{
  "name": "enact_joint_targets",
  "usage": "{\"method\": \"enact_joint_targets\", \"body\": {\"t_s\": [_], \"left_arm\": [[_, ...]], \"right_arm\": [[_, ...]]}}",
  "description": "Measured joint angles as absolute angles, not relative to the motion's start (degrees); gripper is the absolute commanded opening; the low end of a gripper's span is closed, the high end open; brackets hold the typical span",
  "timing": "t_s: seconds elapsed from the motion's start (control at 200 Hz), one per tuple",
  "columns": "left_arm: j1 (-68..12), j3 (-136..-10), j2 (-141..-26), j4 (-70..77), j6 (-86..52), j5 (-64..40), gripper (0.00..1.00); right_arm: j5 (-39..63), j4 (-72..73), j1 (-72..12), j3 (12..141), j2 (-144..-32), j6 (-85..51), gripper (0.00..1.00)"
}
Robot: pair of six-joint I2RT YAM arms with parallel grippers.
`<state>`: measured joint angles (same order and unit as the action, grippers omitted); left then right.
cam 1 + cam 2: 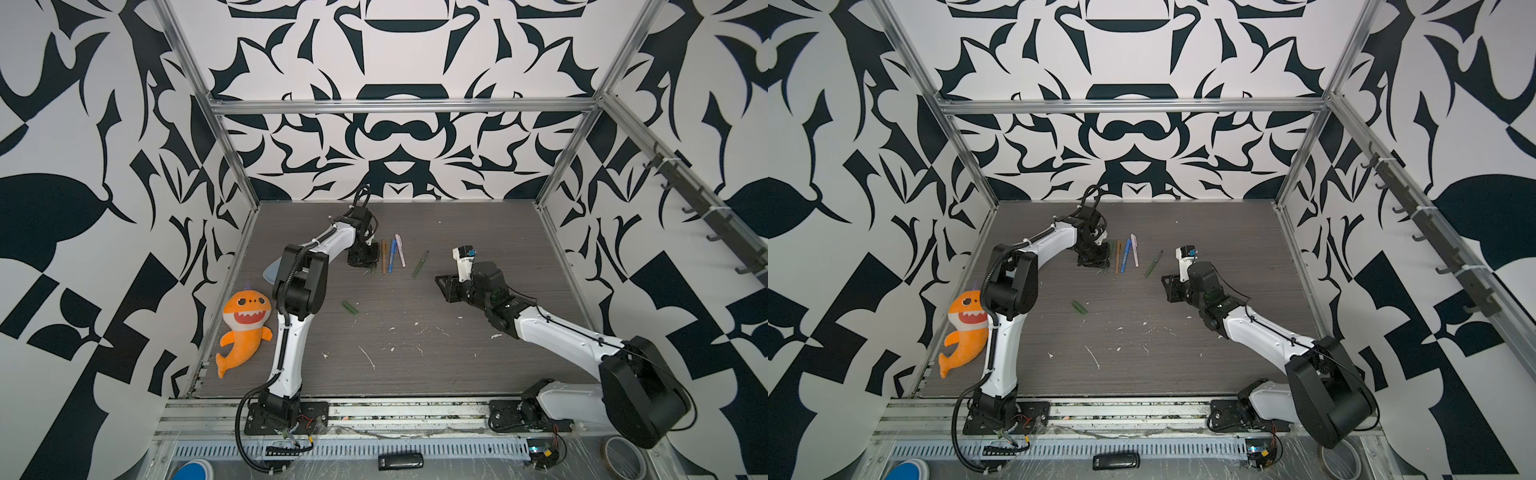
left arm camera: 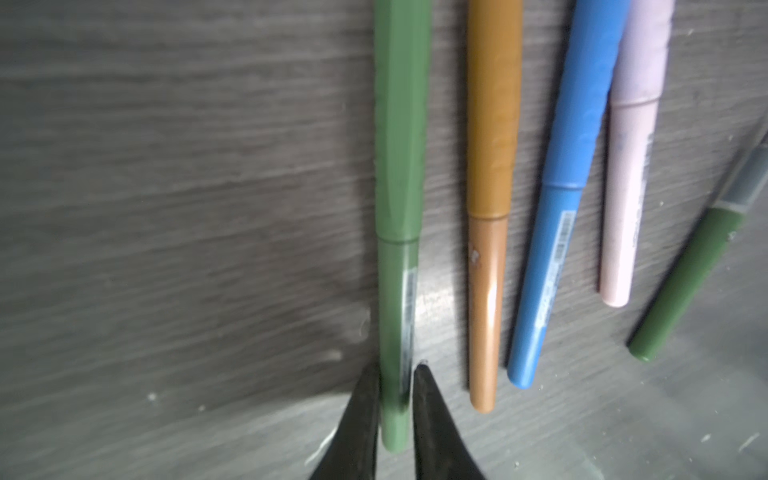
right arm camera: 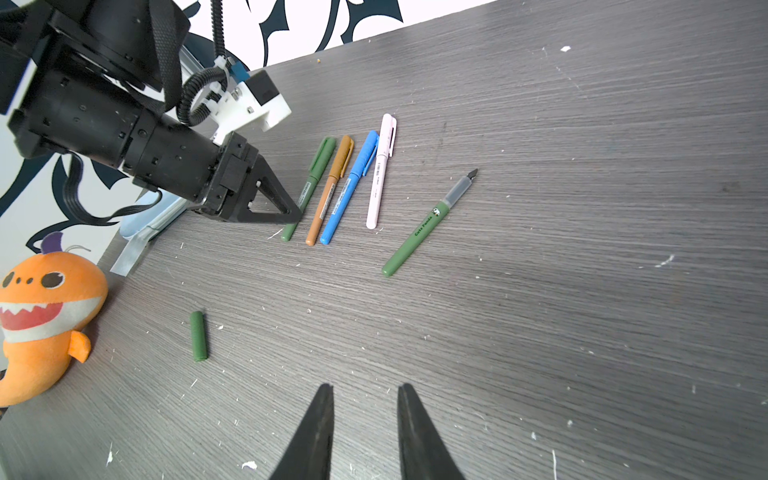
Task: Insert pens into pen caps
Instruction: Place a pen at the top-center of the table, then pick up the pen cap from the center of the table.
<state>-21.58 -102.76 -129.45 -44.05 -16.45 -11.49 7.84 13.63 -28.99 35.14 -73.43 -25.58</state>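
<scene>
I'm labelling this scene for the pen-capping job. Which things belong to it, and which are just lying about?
Part of the job: uncapped green pen; loose green cap; capped green pen; capped orange-brown pen; capped blue pen; capped pink pen.

Lying about: shark plush; pale blue pencil case; white flecks.

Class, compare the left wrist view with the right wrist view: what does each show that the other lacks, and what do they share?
Left wrist only: both fingertips of the left gripper, one on each side of the capped green pen at its barrel end; grip unclear. Right wrist only: the loose green cap, the orange plush shark, the dark tip of the uncapped green pen, and the open, empty right gripper. Both: the capped green pen, orange-brown pen, blue pen and pink pen in a row.
</scene>
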Motion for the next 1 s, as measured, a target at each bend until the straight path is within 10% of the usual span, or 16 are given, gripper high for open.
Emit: {"method": "enact_joint_targets", "body": {"t_s": [0.5,1.0], "left_arm": [[-20.62,-83.88,-97.3,-38.89,-18.22,-8.71,0.38],[-11.22,-40.14,-55.75,-23.2,-36.86,-4.36,0.69]], "right_arm": [[7.05,10.17,-35.59,38.0,-74.5,-21.41,0.35],[2.94,-7.2,-59.7,70.74,-106.72,-12.64,0.39]]}}
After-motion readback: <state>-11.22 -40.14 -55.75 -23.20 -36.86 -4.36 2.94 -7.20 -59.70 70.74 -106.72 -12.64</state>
